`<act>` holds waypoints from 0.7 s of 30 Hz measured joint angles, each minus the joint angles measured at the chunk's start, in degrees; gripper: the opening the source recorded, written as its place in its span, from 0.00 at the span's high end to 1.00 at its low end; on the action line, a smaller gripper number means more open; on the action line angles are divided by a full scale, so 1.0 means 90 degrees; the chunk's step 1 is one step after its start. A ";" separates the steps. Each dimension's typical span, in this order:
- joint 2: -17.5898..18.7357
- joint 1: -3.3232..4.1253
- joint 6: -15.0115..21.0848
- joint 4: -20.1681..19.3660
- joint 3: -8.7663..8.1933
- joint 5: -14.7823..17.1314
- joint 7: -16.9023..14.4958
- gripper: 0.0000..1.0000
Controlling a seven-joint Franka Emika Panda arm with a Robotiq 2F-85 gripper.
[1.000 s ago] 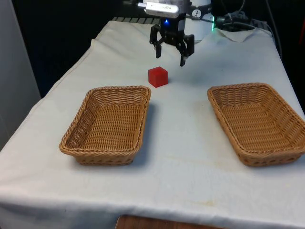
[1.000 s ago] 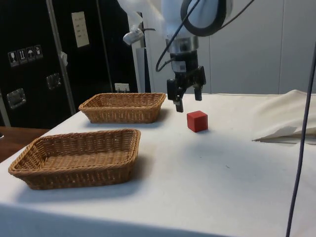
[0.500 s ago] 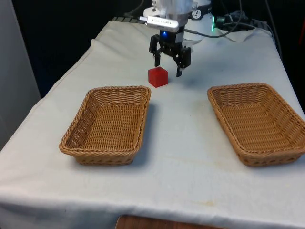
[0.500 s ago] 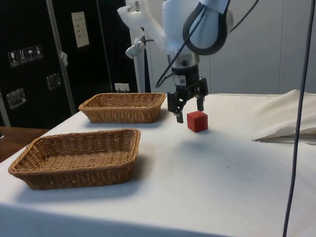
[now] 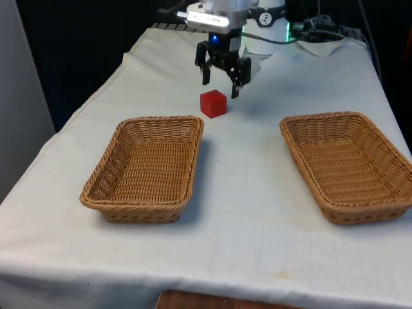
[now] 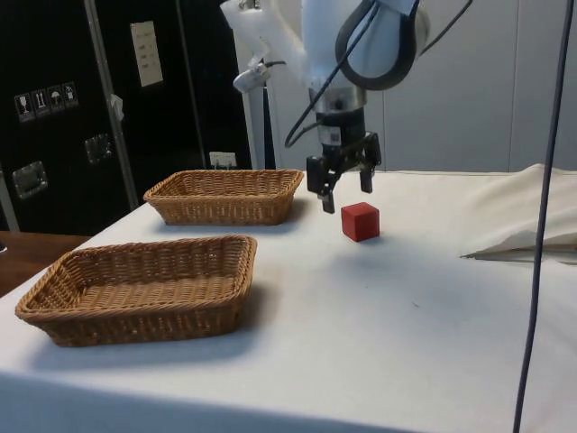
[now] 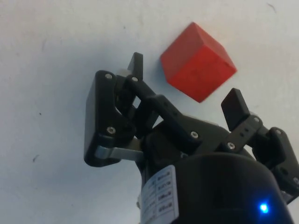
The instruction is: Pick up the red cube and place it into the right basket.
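Red cube sits on the white cloth beyond the two wicker baskets. We see the gripper hovering just above and behind it, fingers spread wide, grasping nothing. The right basket lies well apart; the left basket is nearer.

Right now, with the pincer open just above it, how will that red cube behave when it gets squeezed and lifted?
The red cube looks solid with flat faces and crisp edges, so it is probably stiff and unlikely to roll. It sits turned relative to the pincer, so it may twist as the fingers close. Its smooth, painted-looking faces could be slightly slippery.
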 measured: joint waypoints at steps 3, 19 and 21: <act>-0.0134 0.0000 -0.0057 -0.0019 -0.0108 -0.0102 0.0000 0.00; -0.0083 0.0000 -0.0057 -0.0013 -0.0191 -0.0121 0.0497 0.00; -0.0013 0.0000 -0.0025 -0.0013 -0.0191 -0.0121 0.0649 0.00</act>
